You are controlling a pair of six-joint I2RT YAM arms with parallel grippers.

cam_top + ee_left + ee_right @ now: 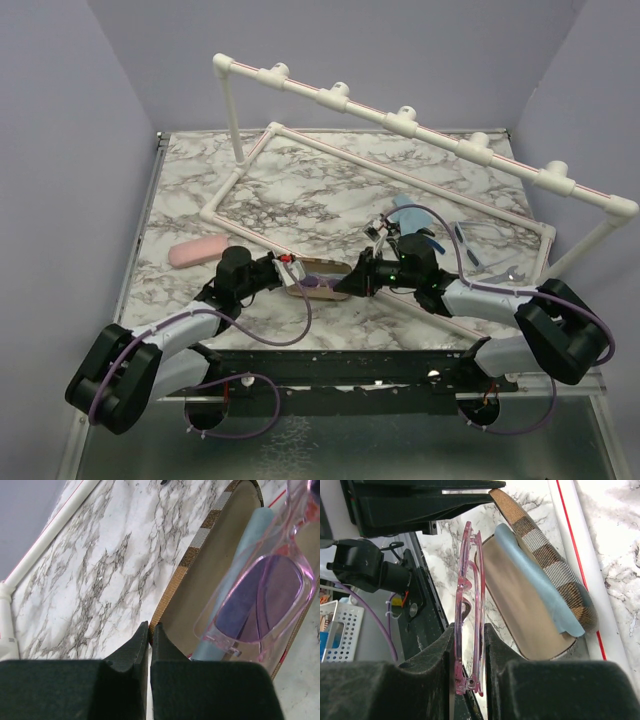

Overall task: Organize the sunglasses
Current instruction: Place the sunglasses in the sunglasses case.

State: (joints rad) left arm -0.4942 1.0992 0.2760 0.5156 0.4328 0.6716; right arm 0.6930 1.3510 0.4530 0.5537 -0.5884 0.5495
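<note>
right jaws grip pink sunglasses, left jaws pinch plaid case

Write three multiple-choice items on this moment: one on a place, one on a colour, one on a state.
1. Where are the pink sunglasses?
A. Flat on the tabletop
B. Between the right gripper's fingers, over the open plaid case
C. On a shelf

2. What colour is the cloth in the case?
A. Light blue
B. Yellow
C. Black

3. The left gripper is:
A. wide open
B. shut on the case's rim
C. out of view

Answers: B, the right wrist view shows the folded frame clamped; A, the cloth is pale blue against the tan lining; B, its fingers meet at the rim.
</note>
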